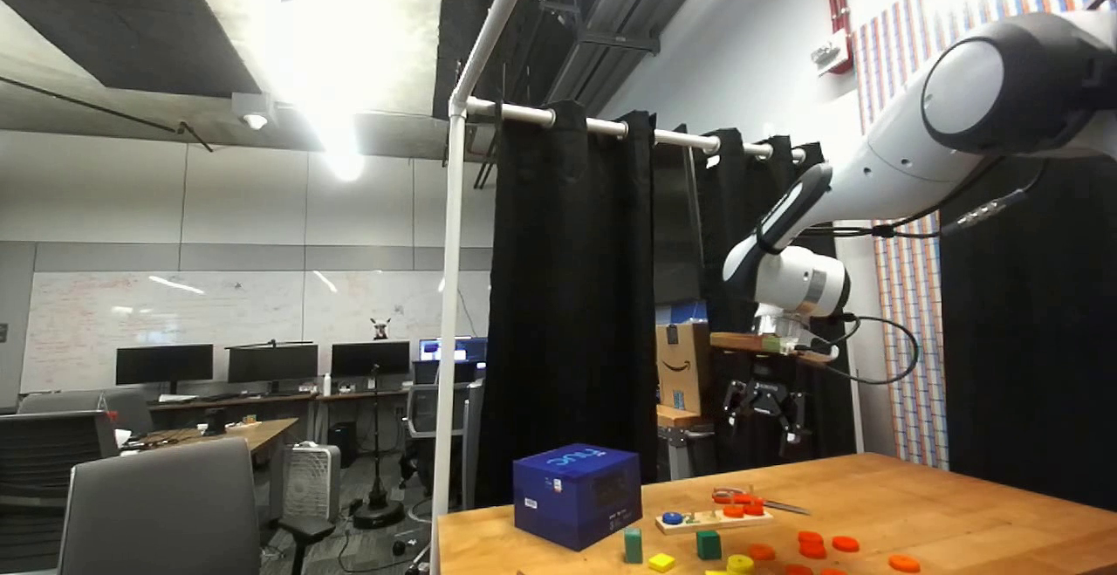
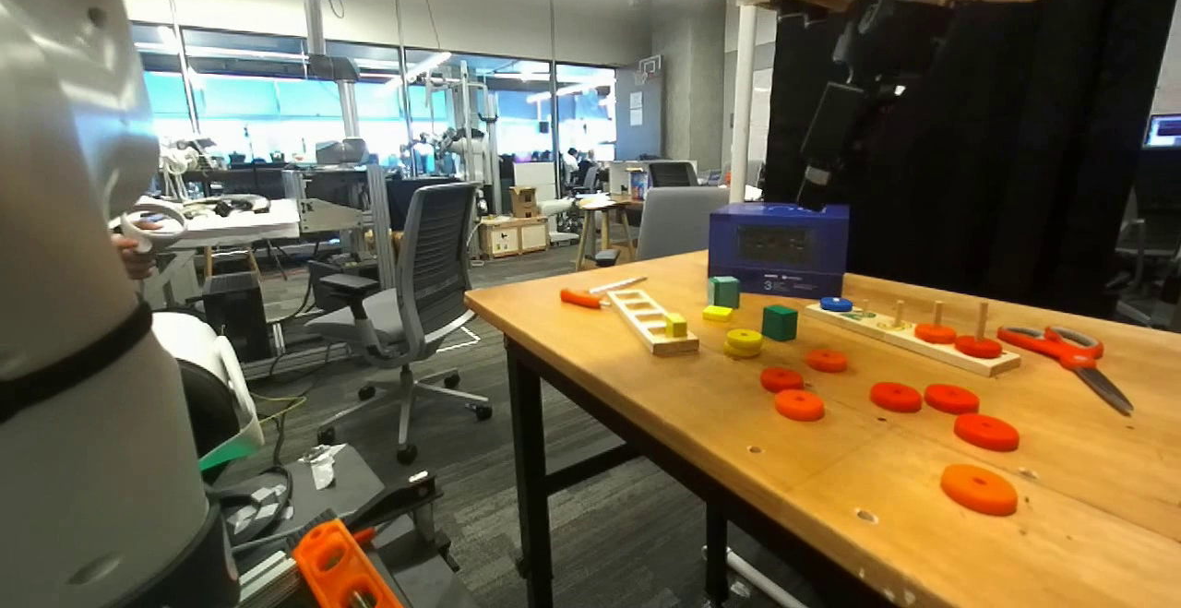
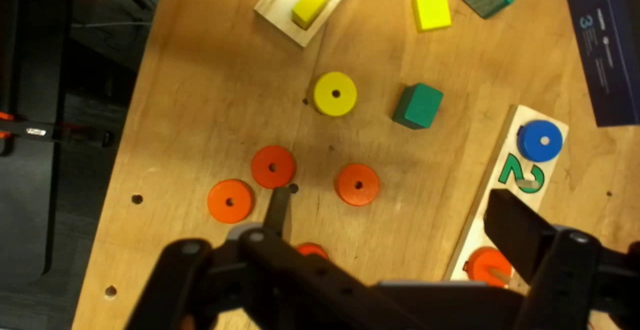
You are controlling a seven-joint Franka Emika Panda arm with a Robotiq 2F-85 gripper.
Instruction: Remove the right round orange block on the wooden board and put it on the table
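Observation:
The wooden board (image 1: 716, 523) with upright pegs lies on the tan table (image 1: 873, 488); it also shows in an exterior view (image 2: 909, 342) and in the wrist view (image 3: 465, 250). The right round orange block (image 2: 978, 347) sits on the board's end peg; it also shows in an exterior view (image 1: 753, 509). My gripper hides it in the wrist view. Another orange round block (image 2: 935, 333) sits on the neighbouring peg. My gripper (image 1: 762, 425) points down high above the table, its fingers wide apart with nothing between them in the wrist view (image 3: 390, 205).
A blue round block (image 2: 836, 304) sits at the board's other end. Orange-handled scissors (image 2: 1061, 350) lie beside the board. A dark blue box (image 2: 780, 257) stands behind it. Several loose orange discs (image 2: 978, 489), green blocks (image 2: 780, 322), yellow pieces (image 2: 743, 342) and a slotted board (image 2: 674, 347) lie around.

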